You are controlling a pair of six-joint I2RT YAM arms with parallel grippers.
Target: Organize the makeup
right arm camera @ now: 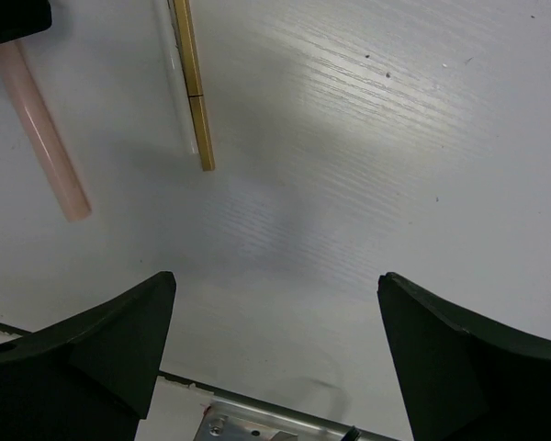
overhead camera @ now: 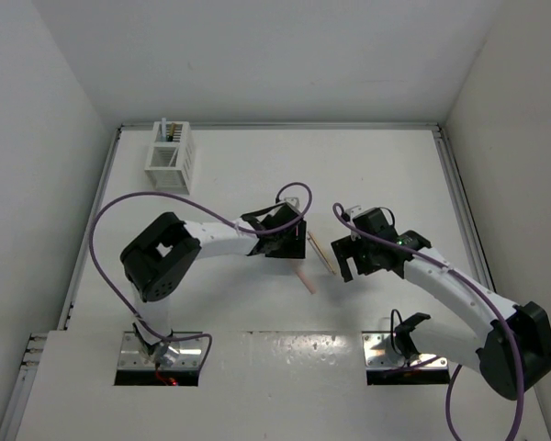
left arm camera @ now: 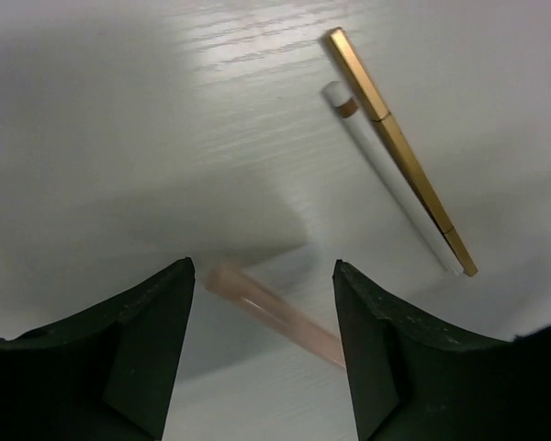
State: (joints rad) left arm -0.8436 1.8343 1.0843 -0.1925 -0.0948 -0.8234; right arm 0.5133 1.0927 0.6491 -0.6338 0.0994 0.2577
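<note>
The left gripper had its jaws partly open, one on each side of the pink stick, which lay near the middle of the desk. The right gripper was open too and held nothing. The pink stick was thin and round, so it could roll or slip out if the jaws shut too high, and the gold stick and white stick just beside it could get bumped.

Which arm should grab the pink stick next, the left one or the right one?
Left, most likely. The left gripper is open right above the pink stick, one finger on each side. The right gripper is open too, but over the table, with the pink stick off to its side.
</note>
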